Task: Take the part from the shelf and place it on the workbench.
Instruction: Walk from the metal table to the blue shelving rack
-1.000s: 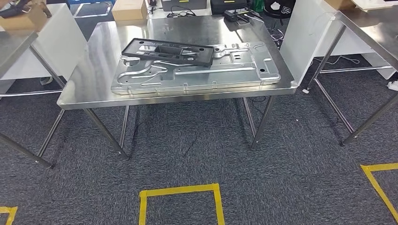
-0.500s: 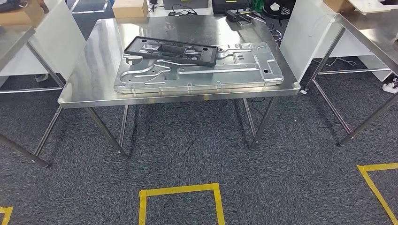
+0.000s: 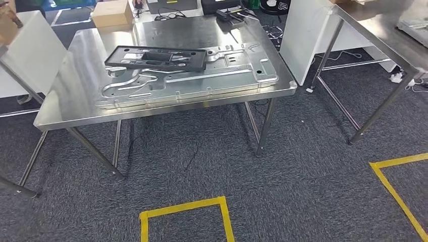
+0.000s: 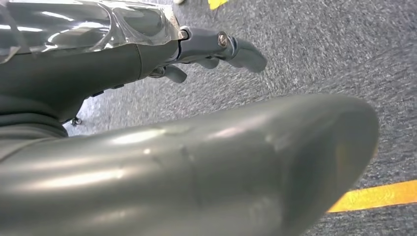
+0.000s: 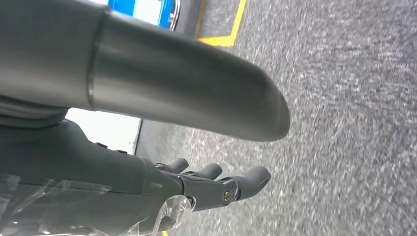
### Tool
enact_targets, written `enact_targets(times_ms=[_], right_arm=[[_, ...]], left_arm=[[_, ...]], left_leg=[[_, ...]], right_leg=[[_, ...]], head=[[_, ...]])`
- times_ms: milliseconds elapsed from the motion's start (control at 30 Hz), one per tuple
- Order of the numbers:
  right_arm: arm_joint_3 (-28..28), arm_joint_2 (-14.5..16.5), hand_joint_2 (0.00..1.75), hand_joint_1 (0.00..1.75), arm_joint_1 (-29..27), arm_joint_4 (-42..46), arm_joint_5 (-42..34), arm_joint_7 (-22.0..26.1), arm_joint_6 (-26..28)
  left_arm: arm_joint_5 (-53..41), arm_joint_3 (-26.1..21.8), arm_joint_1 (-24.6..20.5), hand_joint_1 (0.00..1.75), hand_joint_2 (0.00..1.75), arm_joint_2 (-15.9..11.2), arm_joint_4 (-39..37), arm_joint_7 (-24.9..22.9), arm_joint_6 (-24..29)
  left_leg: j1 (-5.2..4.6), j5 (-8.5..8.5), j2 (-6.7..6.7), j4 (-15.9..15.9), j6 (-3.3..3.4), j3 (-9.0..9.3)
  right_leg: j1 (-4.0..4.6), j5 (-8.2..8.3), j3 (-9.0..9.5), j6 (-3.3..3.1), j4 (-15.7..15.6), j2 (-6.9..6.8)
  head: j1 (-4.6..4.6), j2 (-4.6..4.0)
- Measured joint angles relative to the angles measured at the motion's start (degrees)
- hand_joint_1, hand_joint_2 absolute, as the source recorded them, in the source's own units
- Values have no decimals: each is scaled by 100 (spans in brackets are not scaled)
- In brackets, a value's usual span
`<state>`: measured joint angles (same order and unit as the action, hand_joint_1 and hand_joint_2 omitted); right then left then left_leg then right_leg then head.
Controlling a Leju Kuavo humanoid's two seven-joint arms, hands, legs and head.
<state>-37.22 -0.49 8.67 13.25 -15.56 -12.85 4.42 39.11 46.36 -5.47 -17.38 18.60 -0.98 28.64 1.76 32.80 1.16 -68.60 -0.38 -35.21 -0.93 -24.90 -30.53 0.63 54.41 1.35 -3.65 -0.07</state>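
A black rectangular frame part (image 3: 154,57) lies flat on a large stamped silver metal plate (image 3: 202,78), which rests on the steel workbench (image 3: 68,80) ahead of me in the head view. My left hand (image 4: 147,152) hangs over grey carpet, its thick thumb in front and its darker fingers (image 4: 231,46) stretched out with nothing in them. My right hand (image 5: 147,93) also hangs above the carpet, its fingers (image 5: 236,184) extended and holding nothing.
A second steel table (image 3: 383,35) stands at the right, with a white panel (image 3: 298,35) between it and the workbench. A cardboard box (image 3: 112,13) and black devices (image 3: 229,12) sit behind. Yellow tape outlines (image 3: 184,209) mark the carpet.
The whole picture has shifted left, so the camera has turned to the right. The frame part and the plate keep their places on the workbench.
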Motion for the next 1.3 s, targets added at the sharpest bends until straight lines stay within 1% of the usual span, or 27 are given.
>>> enact_targets(times_ms=[33,67,100,133,200,267,333,400,467,533,567,600,633,667,733,767,833,900,967,1033,1067,1100,1133,1200,1233,1267,1300], right_arm=[[1,1,0,0,-6,0,-5,1,0],[3,2,0,0,-13,0,-10,1,1],[8,3,0,0,-18,0,-14,2,1],[15,6,0,0,-19,0,-17,2,2],[31,19,0,0,-10,0,-22,2,3],[42,26,0,0,-6,0,-27,2,10],[54,13,0,0,-21,-3,-35,-1,17],[70,1,0,0,-37,-9,-42,-4,18],[79,2,0,0,-35,-14,-50,-7,18],[81,11,0,0,-32,-15,-55,-9,18],[83,14,0,0,-33,-15,-55,-9,17],[84,14,0,0,-35,-16,-55,-9,17],[85,11,0,0,-36,-16,-55,-10,17],[86,8,0,0,-36,-17,-55,-10,18],[88,3,0,0,-26,-17,-55,-13,18],[89,3,0,0,-25,-18,-55,-14,19],[89,2,0,0,-28,-20,-55,-17,19],[90,3,0,0,-24,-22,-56,-20,18],[91,4,0,0,-6,-22,-62,-27,19],[91,4,0,0,2,-22,-70,-44,22],[91,3,0,0,-1,-23,-75,-54,26],[91,3,0,0,-7,-23,-80,-62,31],[91,3,0,0,-11,-24,-91,-66,36],[91,8,0,0,-13,-24,-115,-70,44],[91,12,0,0,-7,-24,-125,-71,48],[91,14,0,0,-4,-24,-128,-75,50],[91,9,0,0,-5,-25,-127,-83,48]], left_arm=[[1,14,11,0,0,0,4,0,4],[3,29,18,0,0,0,9,0,8],[7,44,21,0,0,-1,15,0,12],[10,54,21,0,0,-3,18,0,15],[21,66,19,0,0,-19,21,0,19],[30,75,20,0,0,-37,27,-1,22],[34,80,13,0,0,-42,45,-2,26],[34,84,-4,0,0,-42,64,-2,31],[36,87,7,0,0,-43,73,-3,35],[37,92,35,0,0,-44,74,-9,36],[39,95,40,0,0,-44,75,-13,37],[41,97,40,0,0,-44,79,-16,37],[43,97,38,0,0,-43,86,-17,37],[44,98,36,0,0,-43,95,-17,38],[44,100,31,0,0,-44,108,-17,40],[45,101,24,0,0,-45,110,-17,42],[49,104,4,0,0,-47,116,-17,45],[56,108,-10,0,0,-47,127,-18,44],[84,110,-1,0,0,-51,137,-29,40],[138,114,38,0,0,-55,143,-56,28],[170,116,59,0,0,-55,146,-71,19],[205,120,73,0,0,-55,150,-83,5],[248,122,78,0,0,-58,153,-95,-20],[343,125,79,0,0,-74,157,-125,-109],[406,125,81,0,0,-86,158,-160,-195],[496,126,81,0,0,-101,160,-214,-334],[616,126,79,0,0,-116,162,-291,-573]], left_leg=[[-7,52,-21,-248,13,-123],[-12,-9,-38,-269,33,-139],[-15,-175,-68,-44,61,-40],[-19,-395,-144,366,97,149],[-29,-694,-390,1157,162,510],[-53,-733,-491,1440,184,629],[-65,-748,-378,1463,208,640],[-52,-781,-261,1496,273,660],[-56,-799,-118,1507,323,662],[-80,-795,46,1503,337,656],[-91,-791,122,1502,338,659],[-97,-785,186,1502,338,667],[-101,-776,246,1501,330,682],[-107,-764,299,1501,316,702],[-135,-731,391,1496,263,731],[-148,-719,436,1496,233,743],[-150,-706,530,1501,170,768],[-122,-582,382,1360,97,731],[-96,-204,79,737,40,464],[-90,152,-36,-73,21,93],[-90,174,-48,-251,23,7],[-91,85,-59,-206,35,26],[-91,-110,-88,98,56,165],[-94,-516,-313,977,117,561],[-98,-630,-417,1299,143,696],[-108,-667,-484,1458,162,758],[-123,-659,-464,1491,179,764]], right_leg=[[10,4,-5,-5,1,63],[19,6,-4,-7,3,129],[25,7,3,-8,4,199],[28,9,12,-5,4,267],[43,15,8,22,13,400],[42,31,-26,78,14,524],[23,45,-54,144,10,590],[29,-87,-144,188,201,356],[36,-471,-469,217,891,32],[28,-779,-847,243,1669,-63],[25,-775,-910,248,1801,-76],[26,-663,-850,245,1692,-93],[29,-459,-657,230,1323,-139],[39,-267,-411,205,846,-258],[75,-29,-57,138,140,-447],[94,-15,-14,108,29,-482],[110,-4,-39,48,27,-364],[88,29,-44,-20,5,-258],[58,66,-59,-72,-8,-146],[61,88,-88,-93,-6,-4],[65,98,-95,-93,-5,75],[69,106,-98,-88,-4,157],[70,114,-95,-78,-3,237],[78,132,-99,-48,4,380],[83,144,-112,-28,10,444],[84,158,-131,-2,13,505],[83,174,-150,29,11,568]], head=[[0,0],[0,0],[0,0],[-1,0],[-1,0],[-1,0],[1,0],[6,0],[13,0],[15,0],[14,0],[14,0],[14,0],[13,0],[11,0],[10,0],[11,0],[6,0],[-3,0],[-7,0],[-7,0],[-7,0],[-8,0],[-8,0],[-9,0],[-9,0],[-8,0]])
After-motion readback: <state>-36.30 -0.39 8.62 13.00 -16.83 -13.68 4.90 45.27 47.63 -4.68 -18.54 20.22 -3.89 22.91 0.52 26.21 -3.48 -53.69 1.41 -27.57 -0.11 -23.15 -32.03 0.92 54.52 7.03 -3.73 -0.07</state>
